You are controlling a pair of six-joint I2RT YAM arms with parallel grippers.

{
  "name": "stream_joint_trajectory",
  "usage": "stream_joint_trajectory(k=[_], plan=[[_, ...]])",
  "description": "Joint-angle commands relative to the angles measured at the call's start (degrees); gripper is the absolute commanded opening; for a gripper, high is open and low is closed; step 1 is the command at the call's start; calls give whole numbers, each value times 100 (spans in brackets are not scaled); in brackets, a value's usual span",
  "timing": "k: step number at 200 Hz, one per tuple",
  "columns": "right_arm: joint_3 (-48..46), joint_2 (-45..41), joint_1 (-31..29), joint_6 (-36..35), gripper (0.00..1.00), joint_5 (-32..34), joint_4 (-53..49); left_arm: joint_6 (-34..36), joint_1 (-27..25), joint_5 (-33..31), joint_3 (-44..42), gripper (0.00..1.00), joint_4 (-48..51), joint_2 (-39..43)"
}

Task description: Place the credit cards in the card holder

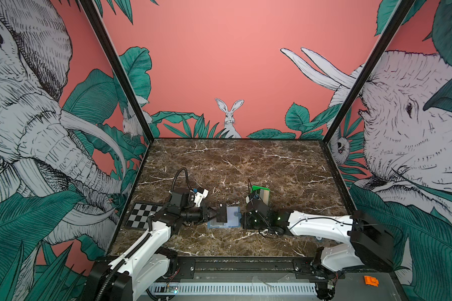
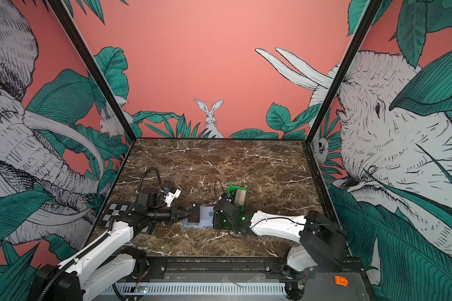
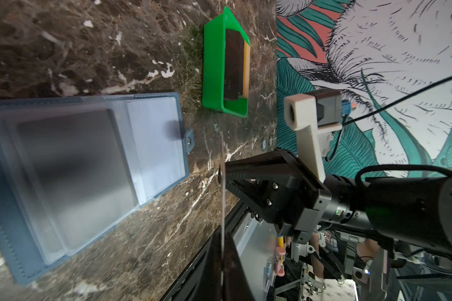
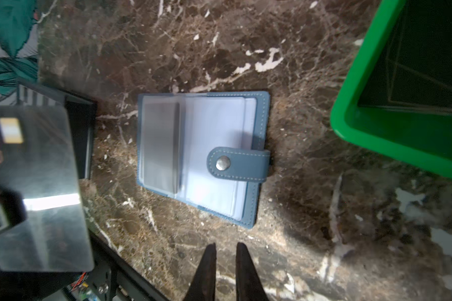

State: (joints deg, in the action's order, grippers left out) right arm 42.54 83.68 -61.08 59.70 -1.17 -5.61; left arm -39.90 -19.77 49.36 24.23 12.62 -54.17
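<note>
Black VIP credit card [image 1: 221,215], pinched in the left gripper [image 1: 215,212], is raised near the open card holder [image 1: 232,221] lying on the counter [image 1: 245,161]. The right gripper [image 4: 226,246] is narrowly parted and empty. Insertion step; next, the card's edge must be aligned with a clear sleeve.

A slate-blue card holder [image 1: 227,221] [image 4: 261,117] lies open and flat on the brown marble bench [image 1: 245,166], near its front middle. Its clear sleeves face up, and a small snap tab with a metal stud sits at its right edge. A grey card [image 4: 161,146] is inside one sleeve. A black card [image 1: 221,213] [image 4: 34,182] with "VIP" lettering and a gold chip is pinched at one edge by the closed left tool [image 1: 215,212]. It is held face up over the holder's left part. Two more cards, a dark card [image 3: 234,67] over a tan card [image 3: 247,70], lie in a green tray [image 1: 259,188] just behind and right of the holder.
</note>
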Motion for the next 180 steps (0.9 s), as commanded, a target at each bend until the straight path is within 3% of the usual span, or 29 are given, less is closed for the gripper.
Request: stream_joint_trajectory(k=[1, 45, 180], plan=[[205, 229, -18, -106, 15, 214, -212, 469, 35, -284, 194, 2, 571, -174], [376, 700, -18, -164, 15, 117, -243, 913, 35, -625, 526, 2, 988, -685], [413, 1167, -18, -212, 12, 211, -428, 1022, 35, -629, 599, 2, -7, -1879]])
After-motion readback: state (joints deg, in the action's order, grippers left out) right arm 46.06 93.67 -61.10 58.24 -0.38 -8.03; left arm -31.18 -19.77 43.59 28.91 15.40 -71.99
